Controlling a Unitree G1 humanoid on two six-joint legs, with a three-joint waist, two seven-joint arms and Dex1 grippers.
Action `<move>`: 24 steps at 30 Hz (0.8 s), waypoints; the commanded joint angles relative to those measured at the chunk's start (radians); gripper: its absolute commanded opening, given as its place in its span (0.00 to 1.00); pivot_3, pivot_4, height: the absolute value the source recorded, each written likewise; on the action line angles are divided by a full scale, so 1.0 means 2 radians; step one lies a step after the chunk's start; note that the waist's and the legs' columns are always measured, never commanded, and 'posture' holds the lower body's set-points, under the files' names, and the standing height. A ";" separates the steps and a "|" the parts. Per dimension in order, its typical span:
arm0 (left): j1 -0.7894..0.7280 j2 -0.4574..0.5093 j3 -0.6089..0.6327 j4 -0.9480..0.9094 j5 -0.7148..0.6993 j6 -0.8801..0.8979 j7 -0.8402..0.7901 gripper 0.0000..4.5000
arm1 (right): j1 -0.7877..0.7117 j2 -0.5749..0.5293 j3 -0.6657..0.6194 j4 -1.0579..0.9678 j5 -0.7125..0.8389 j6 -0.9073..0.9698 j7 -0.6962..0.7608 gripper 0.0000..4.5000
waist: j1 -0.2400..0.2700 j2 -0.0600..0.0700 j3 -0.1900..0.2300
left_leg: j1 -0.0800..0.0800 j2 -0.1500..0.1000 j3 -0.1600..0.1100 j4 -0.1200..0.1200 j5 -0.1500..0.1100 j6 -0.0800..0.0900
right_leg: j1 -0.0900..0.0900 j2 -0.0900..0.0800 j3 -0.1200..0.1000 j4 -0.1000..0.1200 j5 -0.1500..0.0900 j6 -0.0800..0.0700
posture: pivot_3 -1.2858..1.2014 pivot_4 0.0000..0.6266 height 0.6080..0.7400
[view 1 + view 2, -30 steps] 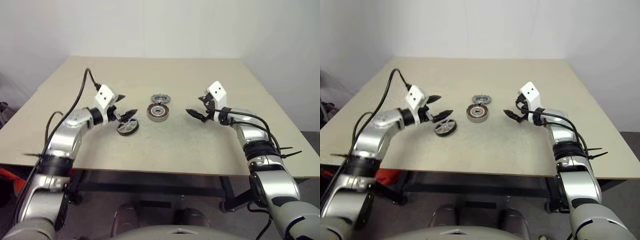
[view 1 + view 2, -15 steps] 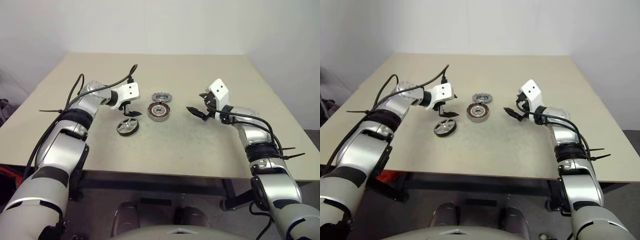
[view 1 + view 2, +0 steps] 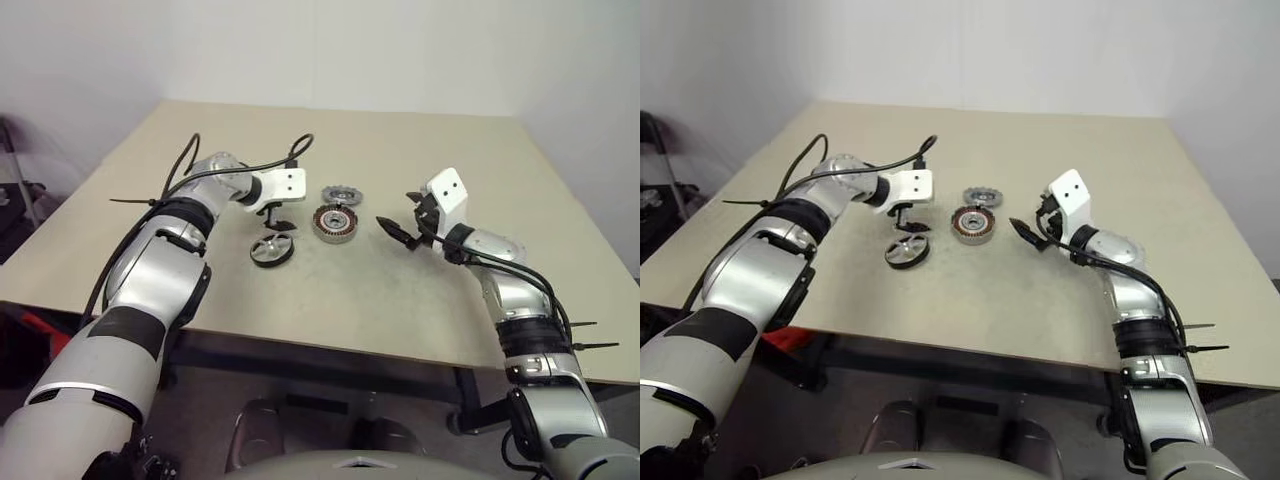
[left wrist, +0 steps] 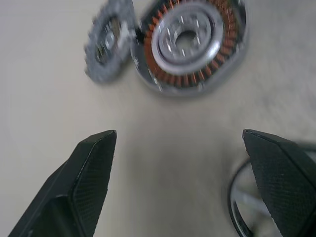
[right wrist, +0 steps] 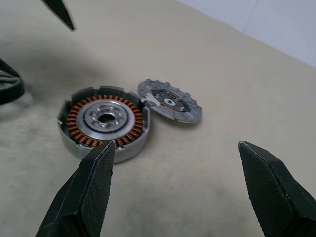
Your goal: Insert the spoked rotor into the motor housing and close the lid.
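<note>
Tight cluster mid-surface (image 3: 420,300): motor housing (image 3: 336,224) w/ notched disc (image 3: 341,195) touching its far edge, spoked rotor (image 3: 272,249) lying just beside, nearer the front-left. Left hand (image 3: 277,217), fingers spread, hangs over the gap btwn rotor & housing, blocking approach from that side. Right hand (image 3: 401,226), also spread, sits apart from the housing; bare surface btwn them.
</note>
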 commanded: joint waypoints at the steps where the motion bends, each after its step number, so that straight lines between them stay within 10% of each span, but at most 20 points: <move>1: -0.019 -0.009 0.011 0.001 0.005 -0.006 0.025 0.96 | 0.008 -0.002 -0.014 -0.049 0.012 0.012 -0.015 1.00 | 0.001 0.000 0.000 | 0.000 0.000 0.000 0.000 0.000 0.000 | 0.000 0.000 0.000 0.000 0.000 0.000 | 0.52 0.00 1.00; 24: 0.032 -0.061 0.004 0.006 0.029 -0.014 0.038 0.96 | 0.045 -0.012 -0.016 -0.152 0.018 0.070 -0.048 1.00 | 0.008 0.000 0.000 | 0.000 0.000 0.000 0.000 0.000 0.000 | 0.000 0.000 0.000 0.000 0.000 0.000 | 0.52 0.00 1.00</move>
